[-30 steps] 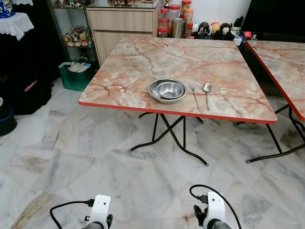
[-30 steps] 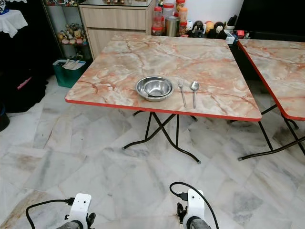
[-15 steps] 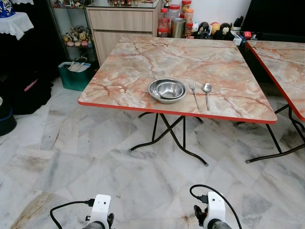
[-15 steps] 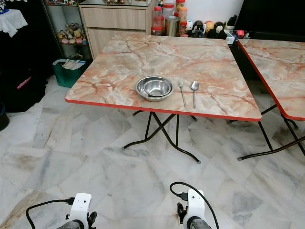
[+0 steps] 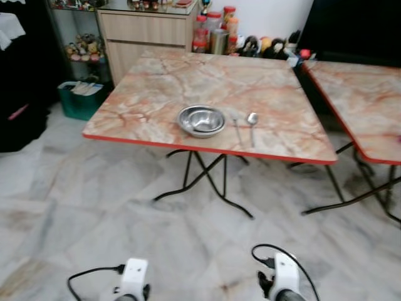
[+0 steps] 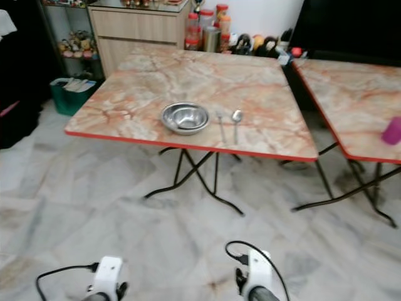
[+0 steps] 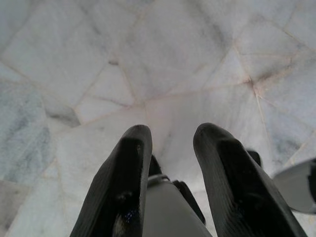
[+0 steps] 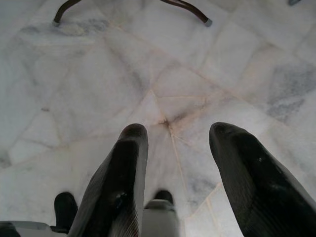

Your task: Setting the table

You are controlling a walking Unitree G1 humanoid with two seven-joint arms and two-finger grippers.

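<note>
Marble floor [image 5: 94,207] fills the foreground. Marble-topped desk [image 5: 156,88] stands ahead, well apart from the robot. A second desk [image 6: 351,100] stands just beside it on the right. A cabinet [image 5: 147,28] with jars sits behind.

On the near desk lies one place setting: bowl [image 5: 201,120] near the front edge, fork [image 5: 236,124] just beside it, spoon [image 5: 252,120] next to the fork. That setting looks done; other seats are bare, so more may be left.

Both arms hang idle, low. Left hand [image 7: 170,143] is released, fingers apart over floor tiles. Right hand [image 8: 175,143] is also released, empty, over the floor near a desk leg [image 8: 182,7].

The right eye view catches a pink cup [image 6: 393,130] on the second desk. Head views are blurred.
</note>
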